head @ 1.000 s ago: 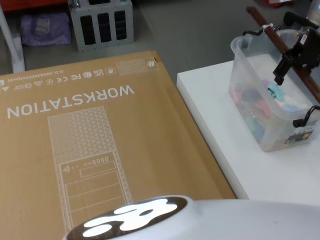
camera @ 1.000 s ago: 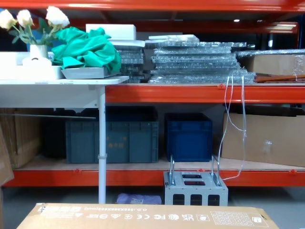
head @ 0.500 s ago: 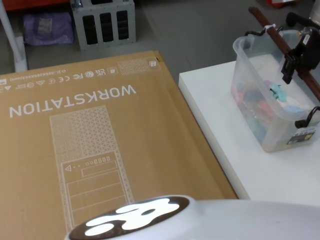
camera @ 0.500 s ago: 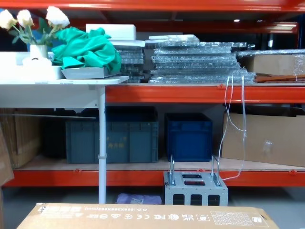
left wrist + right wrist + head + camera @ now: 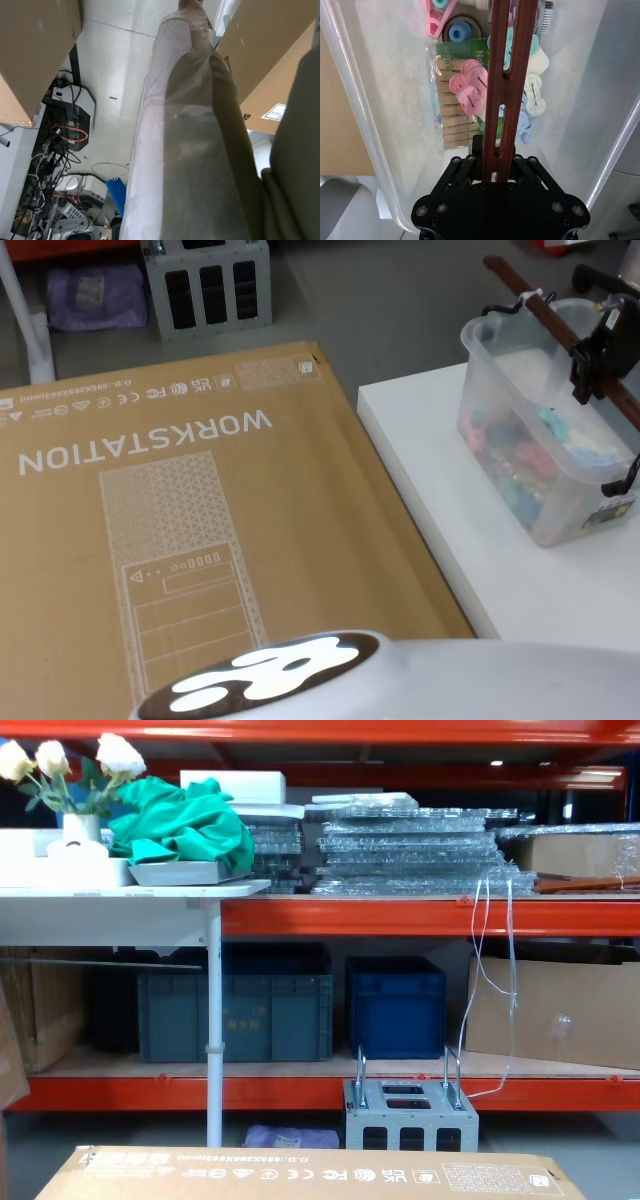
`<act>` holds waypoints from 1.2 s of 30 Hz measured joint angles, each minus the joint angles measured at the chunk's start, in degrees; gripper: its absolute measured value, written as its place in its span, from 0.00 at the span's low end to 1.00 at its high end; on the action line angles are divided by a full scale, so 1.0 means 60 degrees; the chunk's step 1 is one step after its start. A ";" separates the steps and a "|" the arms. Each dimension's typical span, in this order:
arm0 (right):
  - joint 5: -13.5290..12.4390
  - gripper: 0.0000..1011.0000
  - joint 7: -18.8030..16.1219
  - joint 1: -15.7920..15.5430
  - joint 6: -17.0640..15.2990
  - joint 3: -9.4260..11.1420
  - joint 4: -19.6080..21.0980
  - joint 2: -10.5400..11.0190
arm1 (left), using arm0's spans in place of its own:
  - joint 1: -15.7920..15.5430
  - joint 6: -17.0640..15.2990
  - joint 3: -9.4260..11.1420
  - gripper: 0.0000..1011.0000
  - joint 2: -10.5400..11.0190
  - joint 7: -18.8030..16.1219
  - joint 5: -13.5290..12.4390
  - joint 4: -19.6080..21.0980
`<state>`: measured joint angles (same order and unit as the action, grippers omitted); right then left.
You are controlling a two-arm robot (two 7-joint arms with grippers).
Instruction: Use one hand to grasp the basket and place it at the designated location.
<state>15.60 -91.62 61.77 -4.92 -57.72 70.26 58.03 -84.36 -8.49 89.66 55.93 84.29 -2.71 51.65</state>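
Note:
The basket point(image 5: 520, 455) is a translucent tub holding pegs and coloured clips, on the right of the white table point(image 5: 440, 530). Its reddish-brown slotted handle point(image 5: 545, 312) stands raised over the tub. My right gripper point(image 5: 588, 365) is over the tub's far right side, shut on that handle. In the right wrist view the black fingers point(image 5: 470, 165) clamp the handle point(image 5: 502, 95) from both sides, with the basket point(image 5: 355, 100) and its clips below. I cannot tell whether the tub's base touches the table. The left wrist view looks at plastic wrap and floor.
A large cardboard box point(image 5: 190, 520) marked WORKSTATION lies left of the table, its top edge point(image 5: 310, 1172) low in the chest view. Behind it on the floor stands a grey metal crate point(image 5: 205, 285) point(image 5: 410, 1115). Red shelving with blue crates point(image 5: 395, 1005) stands farther off.
My right gripper has stayed about where it was and closed on the handle. The basket has swung slightly and its contents have shifted.

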 joint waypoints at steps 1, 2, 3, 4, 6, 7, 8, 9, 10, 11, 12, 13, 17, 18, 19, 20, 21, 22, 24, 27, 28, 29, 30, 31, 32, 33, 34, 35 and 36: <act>0.0000 0.23 0.0000 0.0000 0.0000 0.0000 0.0000 0.0000 | 0.0000 0.0000 0.0000 0.00 0.0000 0.0000 0.0000 0.0000; 0.0000 0.23 0.0000 0.0000 0.0000 0.0000 0.0000 0.0000 | 0.0000 0.0000 0.0000 0.00 0.0000 0.0000 0.0000 0.0000; 0.0000 0.23 0.0000 0.0000 0.0000 0.0000 0.0000 0.0000 | 0.0000 0.0000 0.0000 0.00 0.0000 0.0000 0.0000 0.0000; 0.0000 0.23 0.0000 0.0000 0.0000 0.0000 0.0000 0.0001 | 0.0000 0.0000 0.0000 0.00 0.0001 0.0000 0.0000 0.0000; 0.0000 0.23 0.0000 0.0002 -0.0003 -0.0001 0.0002 0.0002 | 0.0000 0.0000 0.0000 0.00 0.0000 0.0000 0.0000 0.0000; 0.0007 0.23 -0.0008 0.0039 -0.0056 -0.0022 0.0034 0.0017 | 0.0000 0.0000 0.0000 0.00 0.0000 0.0000 -0.0001 0.0000; 0.0007 0.23 -0.0008 0.0039 -0.0056 -0.0022 0.0034 0.0017 | 0.0000 0.0000 0.0000 0.00 0.0000 0.0000 0.0000 0.0000; 0.0024 0.23 -0.0048 0.0093 -0.0118 -0.0051 0.0064 0.0033 | 0.0000 0.0000 0.0000 0.00 0.0000 0.0000 0.0002 0.0002; 0.0071 0.23 -0.0118 0.0190 -0.0189 -0.0079 0.0109 0.0057 | 0.0000 0.0000 0.0000 0.00 0.0000 0.0000 0.0000 0.0001; 0.0099 0.23 -0.0163 0.0251 -0.0224 -0.0088 0.0146 0.0074 | 0.0000 0.0000 0.0000 0.00 0.0000 0.0000 0.0001 0.0001; 0.0132 0.23 -0.0205 0.0315 -0.0260 -0.0092 0.0193 0.0099 | 0.0000 0.0000 0.0000 0.00 0.0000 0.0000 0.0001 0.0001; 0.0184 0.23 -0.0287 0.0448 -0.0332 -0.0093 0.0302 0.0157 | 0.0000 0.0000 0.0000 0.00 0.0000 0.0000 0.0000 0.0000; 0.0272 0.23 -0.0520 0.0776 -0.0477 -0.0078 0.0606 0.0304 | 0.0000 0.0000 0.0000 0.00 0.0001 0.0000 -0.0001 -0.0001; 0.0286 0.23 -0.0570 0.0846 -0.0505 -0.0071 0.0679 0.0328 | 0.0000 0.0000 0.0000 0.00 0.0000 0.0000 0.0000 0.0000; 0.0314 0.23 -0.0658 0.0959 -0.0550 -0.0064 0.0774 0.0357 | 0.0000 0.0000 0.0000 0.00 0.0000 0.0000 0.0001 0.0002; 0.0329 0.23 -0.0702 0.1010 -0.0573 -0.0064 0.0815 0.0366 | 0.0000 0.0000 0.0000 0.00 0.0000 0.0000 0.0000 0.0002; 0.0341 0.23 -0.0744 0.1061 -0.0595 -0.0064 0.0861 0.0373 | 0.0000 0.0001 0.0000 0.00 0.0000 0.0000 0.0001 0.0002; 0.0351 0.23 -0.0778 0.1104 -0.0613 -0.0064 0.0902 0.0381 | 0.0000 0.0000 0.0000 0.00 0.0000 0.0000 0.0000 0.0001; 0.0370 0.23 -0.0836 0.1213 -0.0657 -0.0064 0.1001 0.0398 | 0.0000 0.0000 0.0000 0.00 0.0000 0.0000 0.0001 0.0000; 0.0385 0.23 -0.0888 0.1360 -0.0687 -0.0064 0.1146 0.0432 | 0.0000 0.0001 0.0000 0.00 0.0000 0.0000 0.0000 -0.0001; 0.0390 0.23 -0.0898 0.1397 -0.0693 -0.0065 0.1178 0.0439 | 0.0000 0.0000 0.0000 0.00 0.0000 0.0000 0.0000 0.0002; 0.0400 0.23 -0.0913 0.1447 -0.0701 -0.0065 0.1228 0.0452 | 0.0000 0.0000 0.0000 0.00 0.0000 0.0000 0.0001 0.0002; 0.0403 0.23 -0.0922 0.1471 -0.0702 -0.0066 0.1249 0.0455 | 0.0000 0.0000 0.0000 0.00 0.0001 0.0000 0.0000 0.0001; 0.0408 0.23 -0.0934 0.1499 -0.0704 -0.0070 0.1270 0.0456 | 0.0000 0.0000 0.0000 0.00 0.0000 0.0000 0.0001 0.0000; 0.0413 0.23 -0.0940 0.1526 -0.0705 -0.0073 0.1289 0.0455 | 0.0000 0.0000 0.0000 0.00 0.0000 0.0000 0.0000 0.0000; 0.0423 0.23 -0.0950 0.1576 -0.0708 -0.0082 0.1320 0.0451 | 0.0000 0.0000 0.0000 0.00 0.0000 0.0000 0.0000 -0.0001; 0.0426 0.23 -0.0955 0.1594 -0.0709 -0.0089 0.1329 0.0449 | 0.0000 0.0000 0.0000 0.00 0.0000 0.0000 0.0000 -0.0001; 0.0448 0.23 -0.0973 0.1650 -0.0709 -0.0108 0.1349 0.0436 | 0.0000 0.0000 0.0000 0.00 0.0001 0.0000 0.0000 -0.0001; 0.0448 0.23 -0.0973 0.1650 -0.0709 -0.0108 0.1349 0.0436 | 0.0000 0.0000 0.0000 0.00 0.0001 0.0000 0.0000 -0.0001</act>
<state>18.29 -97.46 71.67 -9.18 -58.36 78.36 60.65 -84.36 -8.49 89.66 55.94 84.30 -2.71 51.64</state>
